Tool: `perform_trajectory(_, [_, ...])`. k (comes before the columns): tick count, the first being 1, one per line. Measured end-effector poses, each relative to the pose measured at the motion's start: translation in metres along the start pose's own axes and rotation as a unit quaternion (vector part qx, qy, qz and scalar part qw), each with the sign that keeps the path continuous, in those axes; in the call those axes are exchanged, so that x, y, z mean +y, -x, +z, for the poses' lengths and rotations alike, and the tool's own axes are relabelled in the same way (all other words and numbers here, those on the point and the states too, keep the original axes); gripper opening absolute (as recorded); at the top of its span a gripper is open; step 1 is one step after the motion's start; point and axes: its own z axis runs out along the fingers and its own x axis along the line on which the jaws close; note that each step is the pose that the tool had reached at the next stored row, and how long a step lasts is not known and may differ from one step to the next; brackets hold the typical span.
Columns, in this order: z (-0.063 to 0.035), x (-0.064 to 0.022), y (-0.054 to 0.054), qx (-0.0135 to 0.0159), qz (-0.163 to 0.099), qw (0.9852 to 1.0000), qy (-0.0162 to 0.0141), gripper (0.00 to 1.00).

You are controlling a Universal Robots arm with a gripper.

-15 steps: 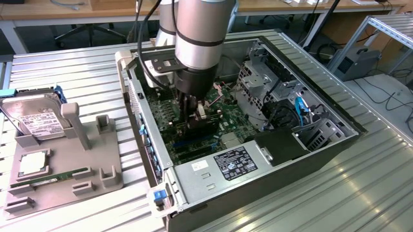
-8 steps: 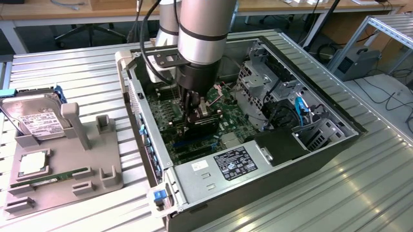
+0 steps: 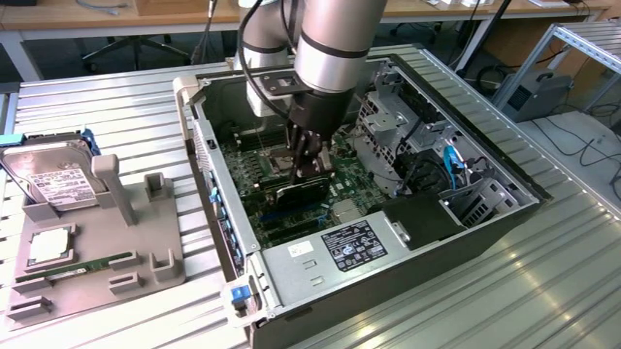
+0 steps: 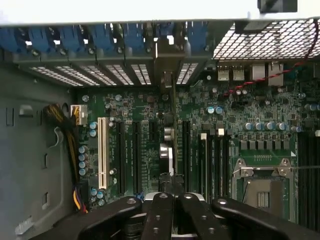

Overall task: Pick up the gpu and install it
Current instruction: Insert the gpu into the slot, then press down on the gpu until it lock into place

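— What do we see nearest?
— Our gripper (image 4: 172,215) clamped on the gpu (image 4: 169,150), edge-on over the motherboard (image 4: 240,125) slots.
— Around it?
— Computer case (image 3: 291,273) walls; farther off, a hard drive (image 3: 54,182) on the table (image 3: 116,109).

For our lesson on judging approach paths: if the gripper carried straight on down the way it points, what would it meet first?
Probably the motherboard. The gripper points down into the open computer case, holding the gpu edge-on just above the board's slots, though the remaining gap is hard to judge.
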Motion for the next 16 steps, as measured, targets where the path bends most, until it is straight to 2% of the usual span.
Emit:
perform_trajectory(3, [-0.0002,-0.0035,0.0000,0.0000,0.000,1.0000,0.0025,0.11])
perform_trajectory(14, [-0.0003,-0.0035,0.0000,0.0000,0.000,1.0000,0.0027,0.11])
perform_trajectory(16, [0.0013,-0.0003,0.0000,0.0001,0.000,1.0000,0.0026,0.11])
